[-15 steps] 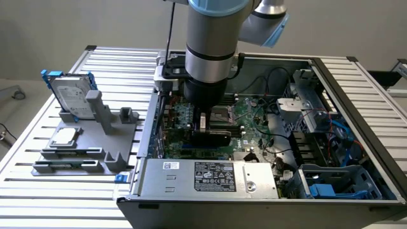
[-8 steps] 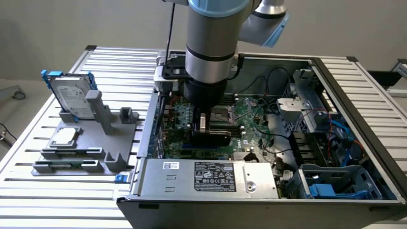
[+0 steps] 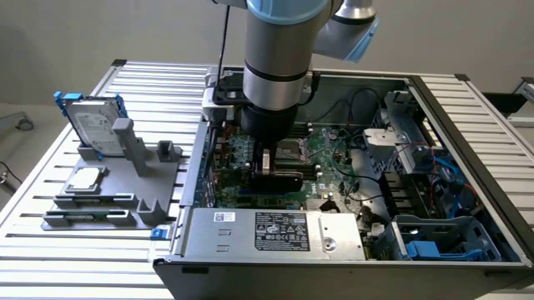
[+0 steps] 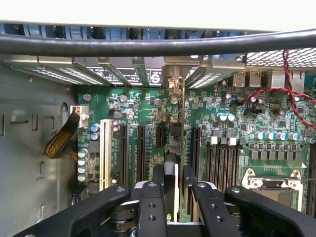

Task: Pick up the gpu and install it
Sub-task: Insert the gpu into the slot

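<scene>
The gpu (image 3: 276, 182) is a thin card with a black cover, standing upright over the green motherboard (image 3: 329, 156) inside the open computer case (image 3: 467, 156). My gripper (image 3: 271, 164) reaches down into the case and is shut on the card's top edge. In the wrist view the gpu (image 4: 173, 140) is seen edge-on between my black fingers (image 4: 159, 176), with my gripper (image 4: 173, 178) closed on it. Its silver bracket (image 4: 173, 85) stands against the case's rear slot openings. The card runs between two long black expansion slots (image 4: 141, 150). I cannot tell whether it touches a slot.
A silver hard drive in a blue frame (image 3: 92, 124) stands on a grey fixture (image 3: 117, 187) outside the case, at the exterior view's left. The power supply (image 3: 276, 231) fills the case's near side. Red and black wires (image 4: 292, 94), a yellow cable bundle (image 4: 61, 141) and the CPU socket (image 4: 270, 183) flank the card.
</scene>
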`<state>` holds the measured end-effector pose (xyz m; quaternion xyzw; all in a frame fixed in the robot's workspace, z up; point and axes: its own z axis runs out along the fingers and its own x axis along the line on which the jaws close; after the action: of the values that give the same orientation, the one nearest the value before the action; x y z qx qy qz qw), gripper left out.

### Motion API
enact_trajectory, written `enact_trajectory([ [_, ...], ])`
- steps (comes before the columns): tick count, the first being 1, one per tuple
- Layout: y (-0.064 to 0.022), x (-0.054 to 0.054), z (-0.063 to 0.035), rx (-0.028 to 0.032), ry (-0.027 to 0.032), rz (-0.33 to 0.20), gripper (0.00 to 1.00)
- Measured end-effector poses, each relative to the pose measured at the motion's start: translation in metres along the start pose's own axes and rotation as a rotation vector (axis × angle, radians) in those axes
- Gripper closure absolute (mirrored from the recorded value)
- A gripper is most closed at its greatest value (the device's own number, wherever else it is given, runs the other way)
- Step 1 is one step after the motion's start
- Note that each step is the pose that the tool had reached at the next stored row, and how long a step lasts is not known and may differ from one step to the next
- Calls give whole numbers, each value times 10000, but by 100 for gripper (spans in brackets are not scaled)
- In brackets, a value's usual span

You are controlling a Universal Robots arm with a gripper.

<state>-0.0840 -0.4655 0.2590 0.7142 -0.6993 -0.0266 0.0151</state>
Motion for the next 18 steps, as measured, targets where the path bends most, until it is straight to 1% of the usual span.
enact_trajectory([
  [3, 0, 0, 1, -11, 0, 0, 73],
  [8, 0, 0, 2, -47, -2, 1, 73],
  [13, 0, 0, 2, -61, -3, 1, 73],
  [16, 0, -1, 2, -63, -14, 0, 73],
  [18, -1, -1, 3, -64, -33, -1, 73],
])
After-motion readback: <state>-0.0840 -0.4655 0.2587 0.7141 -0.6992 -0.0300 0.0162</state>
